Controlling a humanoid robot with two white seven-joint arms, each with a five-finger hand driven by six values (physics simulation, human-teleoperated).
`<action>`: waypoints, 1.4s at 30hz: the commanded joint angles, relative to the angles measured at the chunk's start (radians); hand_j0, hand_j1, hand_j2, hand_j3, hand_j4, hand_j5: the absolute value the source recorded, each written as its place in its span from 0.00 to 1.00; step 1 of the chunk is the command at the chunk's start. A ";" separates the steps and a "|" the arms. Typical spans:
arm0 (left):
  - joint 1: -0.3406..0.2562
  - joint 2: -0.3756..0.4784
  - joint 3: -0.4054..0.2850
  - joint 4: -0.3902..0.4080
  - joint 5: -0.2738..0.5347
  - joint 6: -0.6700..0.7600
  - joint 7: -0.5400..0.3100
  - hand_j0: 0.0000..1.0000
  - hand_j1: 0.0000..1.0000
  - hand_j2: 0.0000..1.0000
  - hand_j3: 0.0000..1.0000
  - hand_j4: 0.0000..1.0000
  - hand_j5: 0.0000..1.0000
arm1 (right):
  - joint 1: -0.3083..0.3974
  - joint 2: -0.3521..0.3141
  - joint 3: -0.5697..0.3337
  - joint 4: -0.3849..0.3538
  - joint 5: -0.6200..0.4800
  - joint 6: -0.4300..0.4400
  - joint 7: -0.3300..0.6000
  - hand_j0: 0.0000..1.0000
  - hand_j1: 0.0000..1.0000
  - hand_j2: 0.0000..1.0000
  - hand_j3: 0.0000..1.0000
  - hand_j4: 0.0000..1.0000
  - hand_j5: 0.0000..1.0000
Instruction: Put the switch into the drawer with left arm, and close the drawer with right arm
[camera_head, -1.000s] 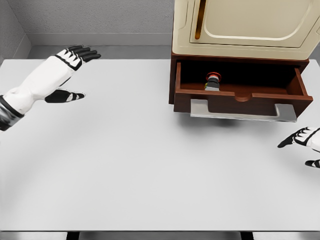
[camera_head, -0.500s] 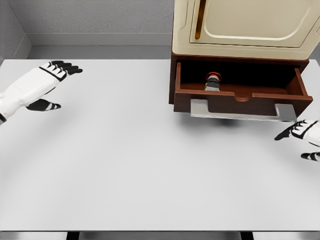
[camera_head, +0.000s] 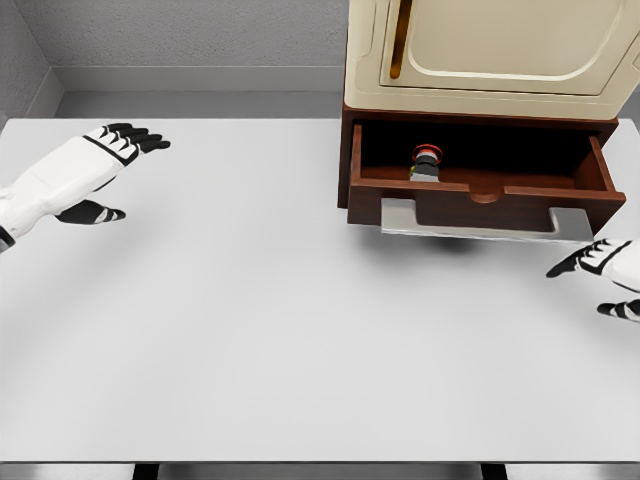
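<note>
Head view: switch (camera_head: 426, 163) far from left hand (camera_head: 95, 165).

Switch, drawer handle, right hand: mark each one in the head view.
switch (camera_head: 427, 161), head view, on its body below the red cap, inside the open drawer.
drawer handle (camera_head: 480, 228), head view, on the grey bar's middle.
right hand (camera_head: 603, 262), head view, on its white back.
</note>
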 joint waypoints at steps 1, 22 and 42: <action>0.000 -0.001 0.000 -0.001 0.007 0.002 0.000 1.00 1.00 1.00 1.00 1.00 1.00 | -0.005 0.001 0.015 0.007 -0.005 0.002 -0.001 0.78 0.78 0.78 0.78 0.78 0.78; 0.002 -0.004 0.000 0.002 0.009 0.002 0.000 1.00 1.00 1.00 1.00 1.00 1.00 | -0.175 0.058 0.141 0.091 0.036 0.002 0.001 0.78 0.78 0.78 0.78 0.78 0.78; 0.002 -0.004 -0.001 -0.031 0.012 0.002 0.000 1.00 1.00 1.00 1.00 1.00 1.00 | -0.256 0.096 0.186 0.144 0.059 0.002 0.005 0.77 0.77 0.77 0.77 0.77 0.77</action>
